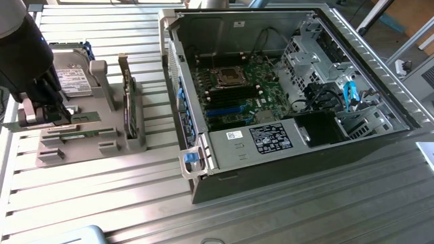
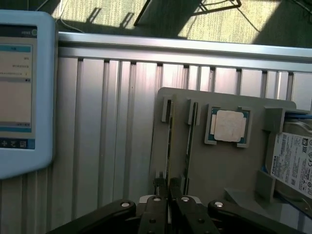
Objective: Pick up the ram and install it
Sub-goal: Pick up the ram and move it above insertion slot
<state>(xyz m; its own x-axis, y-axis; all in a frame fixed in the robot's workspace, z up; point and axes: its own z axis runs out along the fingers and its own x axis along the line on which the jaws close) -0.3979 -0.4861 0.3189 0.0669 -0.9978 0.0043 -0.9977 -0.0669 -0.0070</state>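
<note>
Clamping the ram (image 2: 168,146) edge-on, the gripper (image 2: 169,192) has its fingers pinched together on the thin board at the holder (image 1: 109,147); its slots stand parts upright, likely so their flat faces can be pinched from above; whether the ram has cleared its slot I cannot tell. Install not yet done, I judge; the case (image 1: 224,168) lies open-sided on the exterior view's right, board exposed for access.

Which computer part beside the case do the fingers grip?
The ram, the slim green stick between the fingers; the hard drive, wider card and processor stand apart.
</note>
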